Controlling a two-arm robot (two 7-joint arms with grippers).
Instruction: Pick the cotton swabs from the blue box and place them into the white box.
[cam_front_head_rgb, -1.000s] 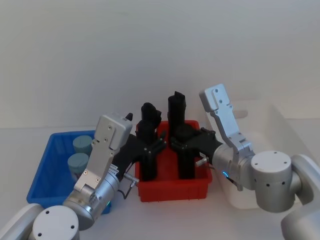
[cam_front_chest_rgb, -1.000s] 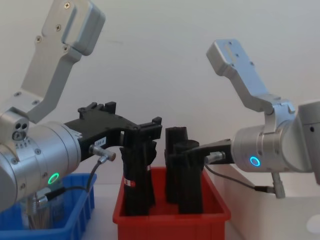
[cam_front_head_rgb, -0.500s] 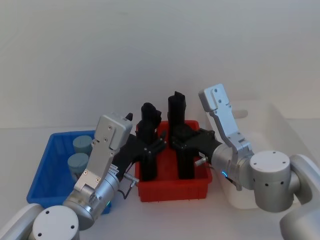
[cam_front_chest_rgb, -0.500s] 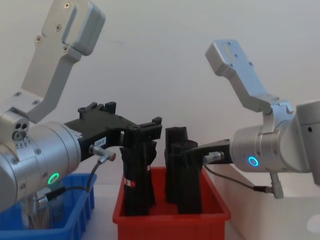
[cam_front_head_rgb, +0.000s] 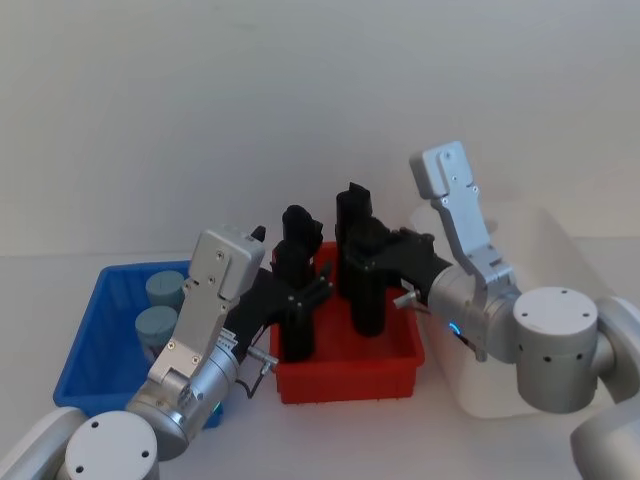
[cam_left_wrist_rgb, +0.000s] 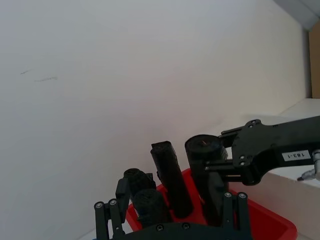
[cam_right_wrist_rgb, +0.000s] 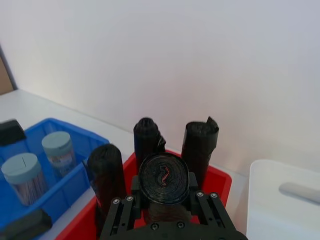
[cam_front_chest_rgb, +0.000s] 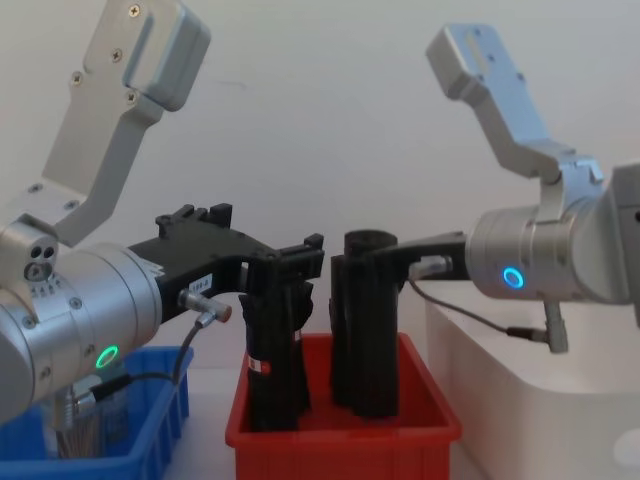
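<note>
Right claw (cam_front_head_rgb: 362, 252): clamped on the upper end of one black roll (cam_front_head_rgb: 366, 305), which it holds upright over the red tray (cam_front_head_rgb: 345, 381); seen from the wrist, the roll's coiled end sits tight between the two fingers. Left claw (cam_front_head_rgb: 303, 290): reaching in over the tray's front-left part, fingers apart, one on each side of a second black roll (cam_front_head_rgb: 295, 335) that stands in the tray; it is not closed on anything. Remaining black rolls, two: both upright along the far side of the red tray, a taller one (cam_front_head_rgb: 352, 208) behind the held roll and another (cam_front_head_rgb: 298, 222) to its left. Cotton swabs, two tubs with pale lids: one (cam_front_head_rgb: 165, 288) farther back, one (cam_front_head_rgb: 156, 325) nearer, standing side by side in the blue box (cam_front_head_rgb: 88, 352) and touched by neither claw. Blue box: on the tabletop (cam_front_head_rgb: 330, 435) at the robot's left, just beside the red tray. White box (cam_front_head_rgb: 570, 262): at the robot's right, just beside the red tray's other end, partly covered by the right arm; what I can see of its inside holds no tub.
</note>
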